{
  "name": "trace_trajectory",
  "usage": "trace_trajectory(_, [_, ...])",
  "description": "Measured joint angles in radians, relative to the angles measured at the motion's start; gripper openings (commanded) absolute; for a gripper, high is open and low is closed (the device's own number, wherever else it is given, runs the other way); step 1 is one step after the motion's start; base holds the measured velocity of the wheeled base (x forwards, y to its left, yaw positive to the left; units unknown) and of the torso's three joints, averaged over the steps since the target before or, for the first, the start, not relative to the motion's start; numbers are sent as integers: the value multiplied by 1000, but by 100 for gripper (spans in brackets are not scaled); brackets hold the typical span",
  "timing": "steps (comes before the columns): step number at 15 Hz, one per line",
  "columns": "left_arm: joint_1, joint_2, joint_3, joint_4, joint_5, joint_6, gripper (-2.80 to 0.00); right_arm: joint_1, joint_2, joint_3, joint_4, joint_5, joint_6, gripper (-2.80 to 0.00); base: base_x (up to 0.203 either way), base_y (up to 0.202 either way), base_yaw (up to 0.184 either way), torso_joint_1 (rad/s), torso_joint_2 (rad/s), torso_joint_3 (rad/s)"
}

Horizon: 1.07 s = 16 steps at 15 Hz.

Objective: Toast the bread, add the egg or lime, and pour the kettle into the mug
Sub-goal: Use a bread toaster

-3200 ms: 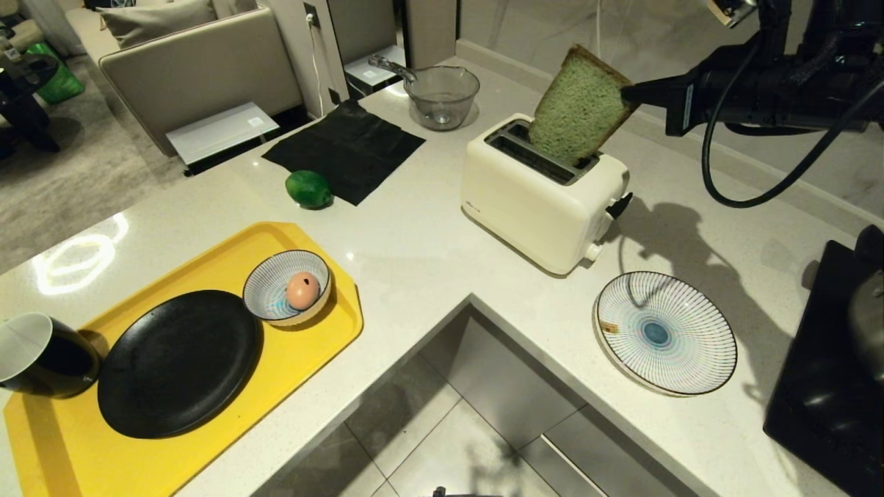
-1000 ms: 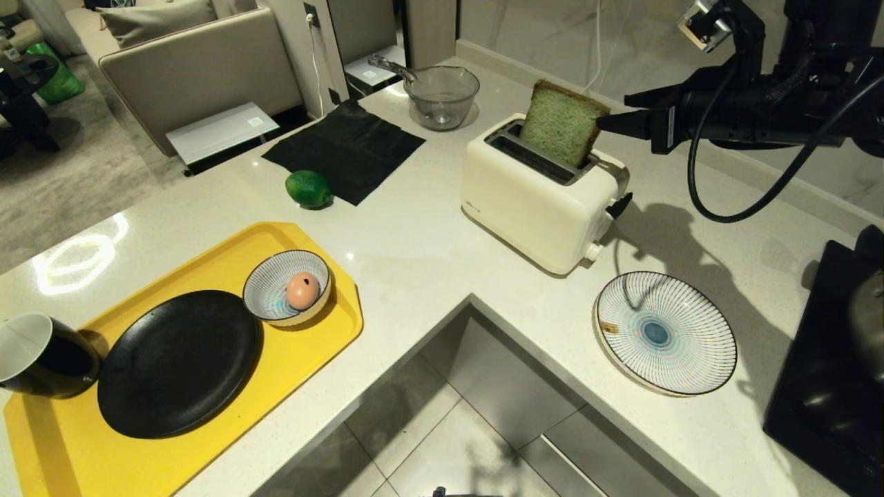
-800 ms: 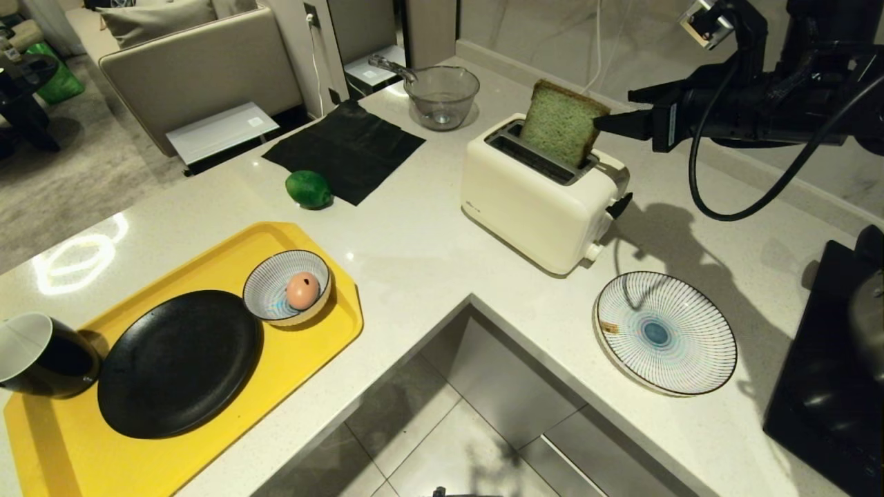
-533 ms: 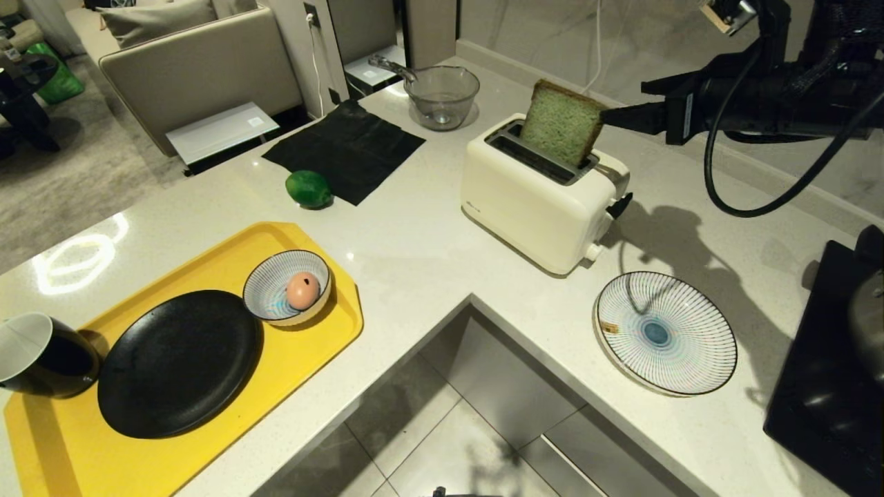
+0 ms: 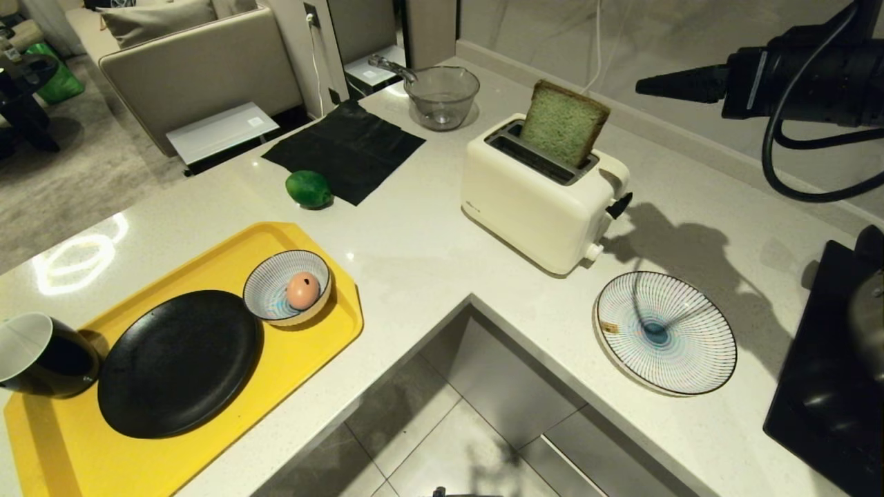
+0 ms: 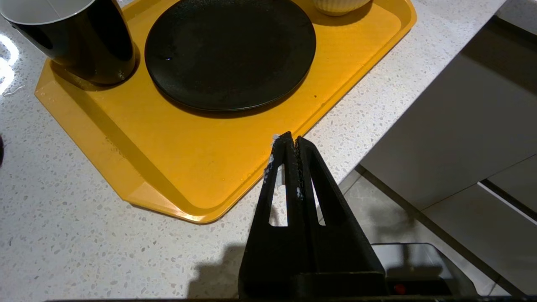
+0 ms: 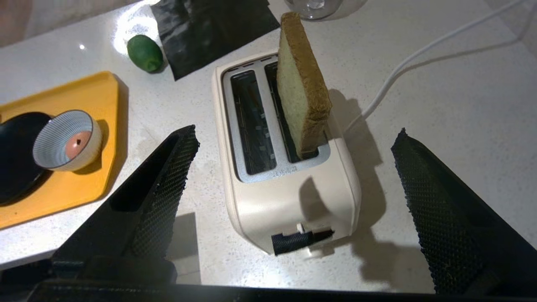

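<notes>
The bread (image 5: pixel 563 123) stood upright in the rear slot of the cream toaster (image 5: pixel 542 200), upper centre of the head view, its upper half sticking out above the slot and touched by nothing. The right gripper (image 7: pixel 293 138) hung at the upper right of that view, well clear of the slice and above counter level; its wrist view showed both black fingers (image 7: pixel 159 184) spread wide with nothing between them, the toaster and bread lying below the gap. The lime (image 5: pixel 309 188) lay on the white counter (image 5: pixel 414 255) left of the toaster, at the corner of a black cloth (image 5: pixel 345 148). At the lower left sat a yellow tray (image 5: pixel 207 455) carrying a black plate (image 5: pixel 178 362), a striped bowl (image 5: pixel 273 286) with an egg (image 5: pixel 302 290) in it, and the mug (image 5: pixel 41 355) at the frame's left edge. A striped plate (image 5: pixel 666 331) lay on the counter at lower right. The left gripper (image 6: pixel 292 144) appeared only in its own wrist view, fingers pressed together and empty, above the counter edge beside the tray.
</notes>
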Motion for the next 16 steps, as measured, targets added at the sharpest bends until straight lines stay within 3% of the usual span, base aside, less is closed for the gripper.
trace_trajectory(2, [0,0,0,0,0,0,-280,-22,-25,29,0,-7,26,-280,0,0,0,0,0,0])
trace_trajectory(5, [0,0,0,0,0,0,-280,-58,-34,47,-1,-97,66,-280,0,0,0,0,0,0])
trace_trajectory(8, [0,0,0,0,0,0,-280,-99,-35,80,-2,-101,75,-280,0,0,0,0,0,0])
trace_trajectory(12, [0,0,0,0,1,0,-280,-133,-51,157,-59,23,69,-280,0,0,0,0,0,0])
trace_trajectory(16, [0,0,0,0,0,0,-280,-177,-78,367,-301,188,7,-280,0,0,0,0,0,0])
